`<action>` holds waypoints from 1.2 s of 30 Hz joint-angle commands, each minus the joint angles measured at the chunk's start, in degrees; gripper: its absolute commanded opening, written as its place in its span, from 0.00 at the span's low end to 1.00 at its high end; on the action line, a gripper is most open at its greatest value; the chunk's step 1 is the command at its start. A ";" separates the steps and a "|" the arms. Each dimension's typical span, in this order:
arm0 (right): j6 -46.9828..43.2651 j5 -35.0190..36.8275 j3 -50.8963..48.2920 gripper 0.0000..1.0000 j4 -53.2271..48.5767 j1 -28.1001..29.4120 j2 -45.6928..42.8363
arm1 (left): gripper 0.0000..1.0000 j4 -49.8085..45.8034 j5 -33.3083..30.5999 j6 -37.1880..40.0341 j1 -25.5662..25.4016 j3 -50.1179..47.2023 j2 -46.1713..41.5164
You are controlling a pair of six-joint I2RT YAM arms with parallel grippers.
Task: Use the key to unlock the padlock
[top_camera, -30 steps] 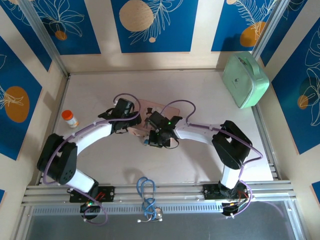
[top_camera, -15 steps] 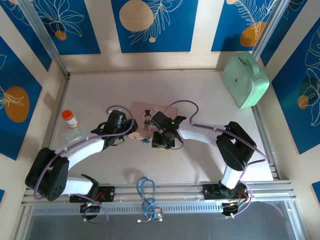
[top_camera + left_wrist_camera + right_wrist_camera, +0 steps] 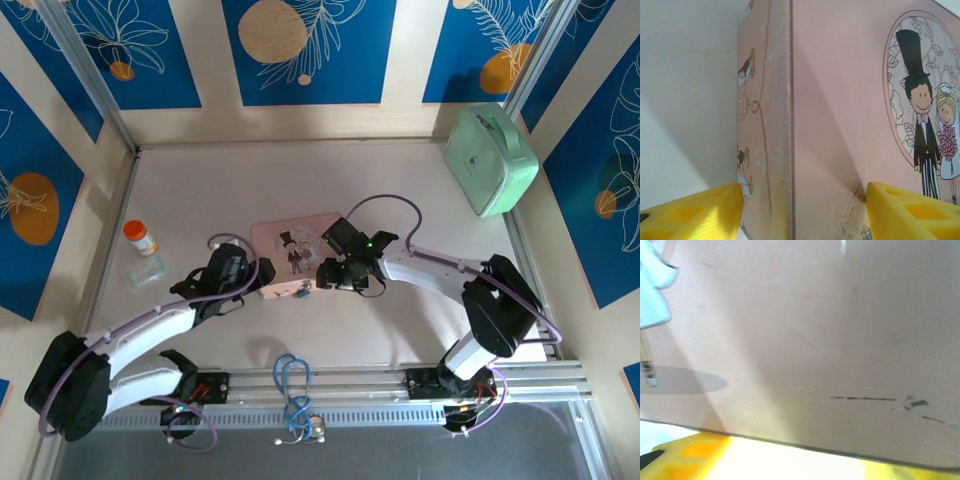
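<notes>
As you look from the left of the table [image 3: 420, 190], a small orange bottle [image 3: 140, 237] stands well clear of the arms. Next comes the left gripper [image 3: 257, 276], low at the near-left corner of the pink tin [image 3: 285, 243]. Its wrist camera shows the yellow fingertips [image 3: 695, 210] spread apart, one beside the tin's side wall and the other over the lid with its bride-and-groom picture. The padlock [image 3: 303, 289], a tiny blue-teal speck, lies at the tin's near edge, between the two grippers and just beside each. The right gripper [image 3: 326, 271] sits at the tin's near-right corner, and its fingers are apart. Its own camera is pressed close to a pink surface. A mint-green case [image 3: 490, 160] rests far right.
</notes>
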 commanded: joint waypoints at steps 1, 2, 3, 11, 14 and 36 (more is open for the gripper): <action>-0.70 1.57 -3.58 0.57 6.68 2.90 -3.61 | 0.69 -6.15 0.30 0.50 -0.48 -0.13 -1.36; -0.21 4.79 -4.87 0.57 8.08 5.08 -4.77 | 0.70 -6.66 0.18 1.03 -0.47 0.57 -1.52; 0.39 8.80 -6.02 0.58 9.40 7.72 -5.78 | 0.72 -7.28 -0.25 1.93 -0.47 1.49 -1.63; 10.18 16.52 -11.61 0.59 18.36 17.05 -9.32 | 0.77 -18.47 -4.99 7.64 -0.43 12.42 -4.63; 11.64 11.62 -11.91 0.56 20.62 15.86 -7.28 | 0.77 -22.45 -5.27 8.16 -0.47 15.37 -5.52; 12.37 15.48 -4.44 0.55 19.78 18.67 -2.29 | 0.95 -35.01 -2.19 10.04 -0.19 24.44 -4.89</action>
